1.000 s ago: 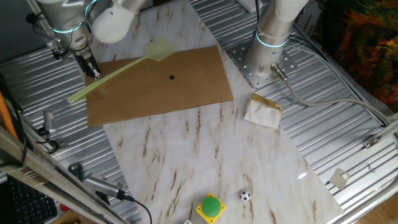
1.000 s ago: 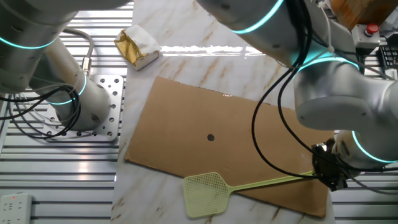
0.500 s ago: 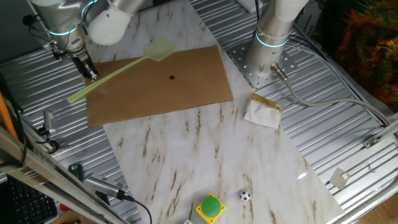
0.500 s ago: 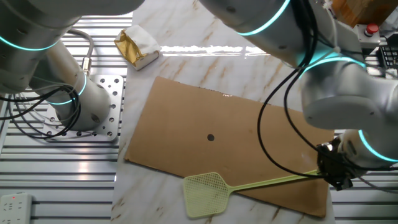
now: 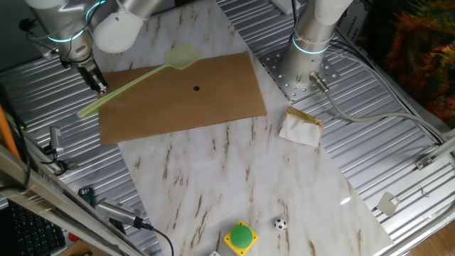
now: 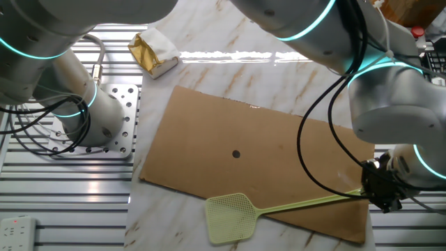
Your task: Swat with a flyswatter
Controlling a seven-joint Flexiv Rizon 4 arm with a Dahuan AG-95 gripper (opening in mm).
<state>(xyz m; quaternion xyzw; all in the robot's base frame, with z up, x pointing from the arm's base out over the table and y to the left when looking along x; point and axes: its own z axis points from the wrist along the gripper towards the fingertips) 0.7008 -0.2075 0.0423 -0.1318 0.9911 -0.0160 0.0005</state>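
The flyswatter (image 5: 135, 77) lies flat across the brown board (image 5: 185, 96) in the upper left of one fixed view, its paddle head on the marble past the board's upper edge and its rod running down-left over the board's left edge. In the other fixed view the swatter (image 6: 279, 208) sits along the board's (image 6: 251, 157) lower edge, head at lower centre, rod pointing right.

The hand (image 5: 98, 85) is at the rod's handle end, at upper left in one fixed view and lower right (image 6: 382, 197) in the other. Its dark fingers are just short of the rod, not clenched on it.

A small black dot (image 5: 196, 89) marks the board's middle. On the table (image 5: 234, 178) lie a crumpled gold-and-white wrapper (image 5: 300, 126), a green button on a yellow base (image 5: 241, 236), and a tiny ball (image 5: 280, 224).
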